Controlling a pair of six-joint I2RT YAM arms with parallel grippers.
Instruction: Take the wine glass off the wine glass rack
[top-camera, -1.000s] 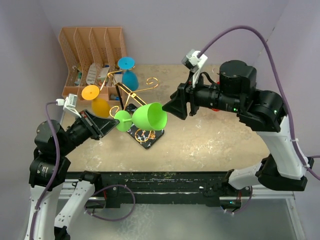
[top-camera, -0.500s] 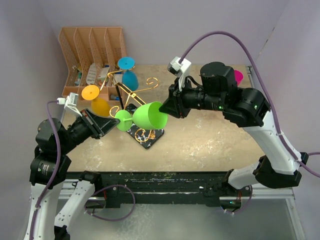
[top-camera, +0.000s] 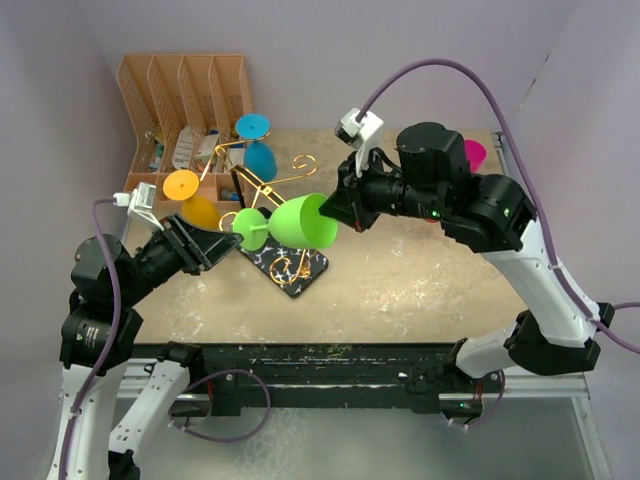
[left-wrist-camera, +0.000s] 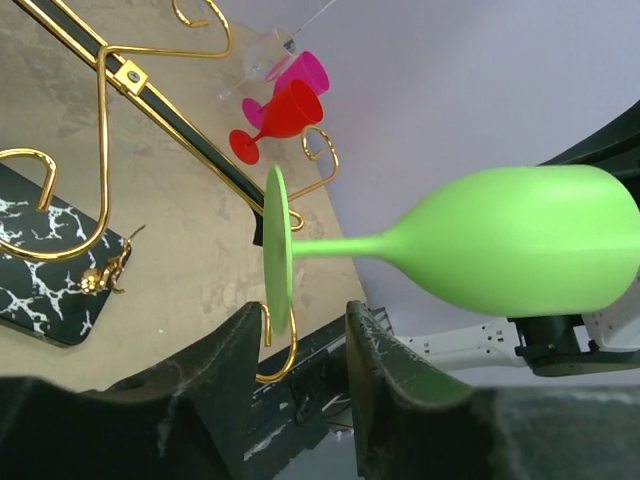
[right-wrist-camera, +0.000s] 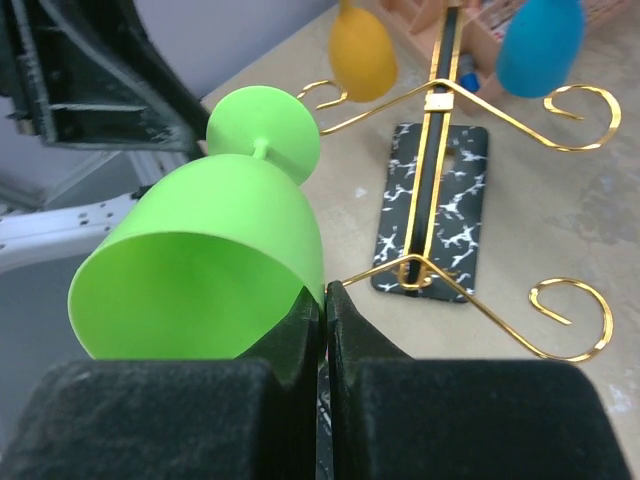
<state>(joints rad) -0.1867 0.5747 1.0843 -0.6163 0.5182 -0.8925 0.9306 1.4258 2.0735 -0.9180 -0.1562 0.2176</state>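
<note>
Two arms meet over the table (top-camera: 430, 280), w/ the organiser (top-camera: 185, 95) at back-left. Rack (top-camera: 300, 270) stands mid-table, marble base down, gold arms spread; orange glass (top-camera: 195, 208) & blue glass (top-camera: 258, 152) hang on it. Green glass (top-camera: 298, 222) looks clear of the hooks, lying horizontal in the air above the rack base, bowl toward the right arm, foot toward the left.

Right gripper (top-camera: 333, 213) is clamped tight on the bowl's rim wall. Left gripper (top-camera: 226, 240) stands partly open, holding nothing. The foot's edge sits in its gap, nearer one finger (left-wrist-camera: 235, 350).

Handling, my guess: light moulded plastic, stiff, not v. fragile, but smooth & round, so a rim pinch alone could let it swing or slip. Stem or foot would give a surer hold.

Views: right wrist shows the pinch itself, one pad (right-wrist-camera: 298, 345) inside the bowl, other outside; top cam can't. Left wrist shows the gap round the foot, plus red glass (left-wrist-camera: 285, 110) beside pink glass (left-wrist-camera: 305, 72) far off. Top cam shows only the pink.
</note>
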